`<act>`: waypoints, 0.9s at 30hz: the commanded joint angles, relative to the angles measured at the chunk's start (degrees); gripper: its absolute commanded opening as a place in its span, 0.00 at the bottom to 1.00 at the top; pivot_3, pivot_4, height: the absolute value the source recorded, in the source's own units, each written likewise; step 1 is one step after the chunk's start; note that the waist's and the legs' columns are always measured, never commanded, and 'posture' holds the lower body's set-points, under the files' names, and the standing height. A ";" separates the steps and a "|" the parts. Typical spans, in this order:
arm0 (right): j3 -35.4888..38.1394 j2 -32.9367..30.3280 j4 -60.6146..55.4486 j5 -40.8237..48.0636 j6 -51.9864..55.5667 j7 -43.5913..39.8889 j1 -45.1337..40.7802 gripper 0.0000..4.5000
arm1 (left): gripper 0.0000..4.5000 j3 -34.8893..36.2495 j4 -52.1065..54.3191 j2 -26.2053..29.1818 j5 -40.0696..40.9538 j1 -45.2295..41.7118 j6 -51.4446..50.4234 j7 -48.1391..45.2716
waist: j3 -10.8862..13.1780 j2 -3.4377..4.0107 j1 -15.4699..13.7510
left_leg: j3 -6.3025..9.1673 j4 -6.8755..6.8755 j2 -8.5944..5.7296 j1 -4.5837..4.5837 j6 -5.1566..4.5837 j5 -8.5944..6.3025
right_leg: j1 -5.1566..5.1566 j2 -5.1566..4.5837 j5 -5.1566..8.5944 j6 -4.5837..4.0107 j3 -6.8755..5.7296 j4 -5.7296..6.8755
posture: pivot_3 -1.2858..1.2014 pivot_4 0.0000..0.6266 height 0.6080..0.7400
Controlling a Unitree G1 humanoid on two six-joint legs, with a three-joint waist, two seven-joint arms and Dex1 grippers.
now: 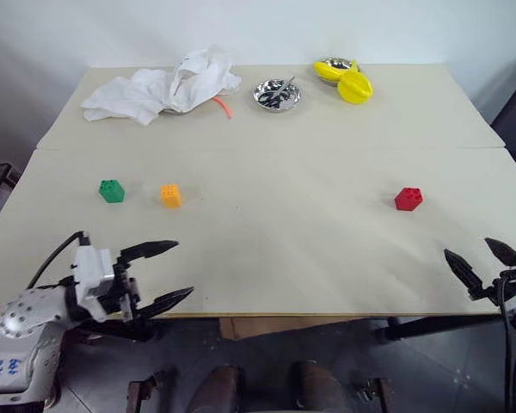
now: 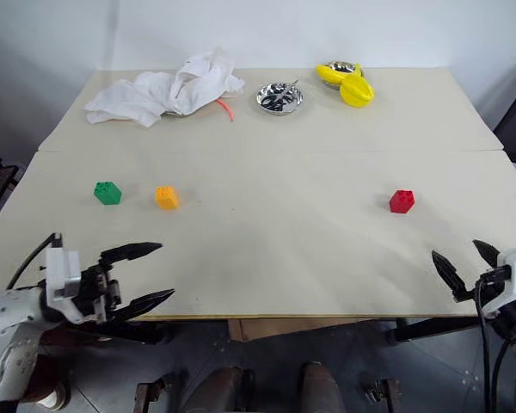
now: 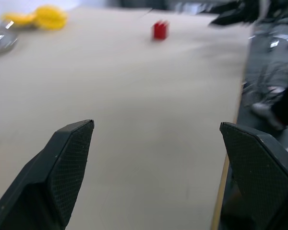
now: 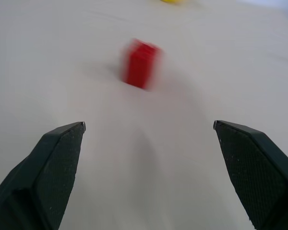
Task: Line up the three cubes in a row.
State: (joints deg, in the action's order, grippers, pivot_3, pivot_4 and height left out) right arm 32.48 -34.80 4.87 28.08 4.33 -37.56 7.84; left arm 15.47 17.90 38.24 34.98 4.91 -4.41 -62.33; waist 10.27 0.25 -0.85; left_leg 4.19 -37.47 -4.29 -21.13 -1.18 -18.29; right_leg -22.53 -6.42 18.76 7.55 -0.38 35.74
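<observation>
Head stereo pair overlooking table [image 1: 267, 258]; low wrist views across it.

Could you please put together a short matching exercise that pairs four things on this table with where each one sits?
Things:
1. green cube
2. orange cube
3. red cube
4. white cloth

Places:
A. alone on the right side of the table, ahead of the right gripper
B. crumpled at the far left of the table
C. leftmost of the cubes, ahead of the left gripper
D. just right of the green cube, close but apart from it

Pairs: 1-C, 2-D, 3-A, 4-B
</observation>
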 commanded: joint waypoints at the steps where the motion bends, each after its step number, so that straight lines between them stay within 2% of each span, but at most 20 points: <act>1: -0.80 2.36 -7.31 -0.24 3.76 6.39 -0.08 1.00 | 0.99 -1.57 1.66 -0.34 1.45 -1.75 -1.21 -0.04 | -0.05 0.09 0.67 | -0.04 0.05 0.00 0.00 0.00 0.00 | -0.04 0.00 0.00 0.00 0.04 0.03 | 0.52 0.24 1.00; 8: -5.56 4.00 -15.82 0.14 18.62 17.15 -6.10 1.00 | 0.99 -1.94 -0.15 -0.22 0.61 -2.86 -1.66 0.03 | -0.06 0.12 0.91 | -0.06 0.04 0.01 0.00 0.03 0.02 | -0.12 0.03 0.00 0.00 0.10 0.14 | 0.52 0.24 1.00; 13: -10.73 4.13 -12.25 -3.45 29.04 25.44 -17.74 1.00 | 0.99 -1.98 0.79 -0.53 0.58 -0.99 -1.99 0.72 | -0.06 0.12 0.93 | -0.06 0.00 -0.02 -0.03 0.00 0.02 | -0.14 0.01 0.00 0.00 0.15 0.14 | 0.52 0.24 1.00; 22: -15.20 5.16 4.44 -9.06 28.52 27.92 -34.78 1.00 | 0.99 -2.01 2.35 -0.81 0.44 -0.07 -2.07 2.42 | -0.06 0.12 0.98 | -0.05 0.05 -0.03 -0.10 0.00 0.02 | -0.22 0.02 0.00 -0.01 0.08 0.15 | 0.52 0.24 1.00; 26: -15.97 5.72 8.42 -9.85 27.75 27.09 -38.10 1.00 | 0.99 -1.32 3.21 -0.73 0.51 0.77 -1.89 3.31 | -0.06 0.12 1.09 | -0.06 0.07 -0.02 -0.10 -0.01 0.02 | -0.25 0.02 0.00 -0.01 0.07 0.15 | 0.52 0.24 1.00; 27: -16.00 5.82 8.82 -10.10 27.60 27.31 -38.48 0.96 | 1.00 -1.05 3.42 -0.69 0.48 1.11 -1.81 3.53 | -0.06 0.12 1.09 | -0.06 0.07 -0.02 -0.10 -0.01 0.02 | -0.25 0.02 0.00 -0.01 0.07 0.16 | 0.52 0.24 1.00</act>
State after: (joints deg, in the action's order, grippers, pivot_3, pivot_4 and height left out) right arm 16.06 -28.92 14.09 18.79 33.56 -10.17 -29.77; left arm 12.79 19.50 37.49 35.39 5.36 -6.97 -59.29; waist 10.20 0.37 0.24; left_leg 4.13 -37.41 -4.31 -21.24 -1.19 -18.27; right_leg -22.78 -6.40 18.76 7.54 -0.31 35.90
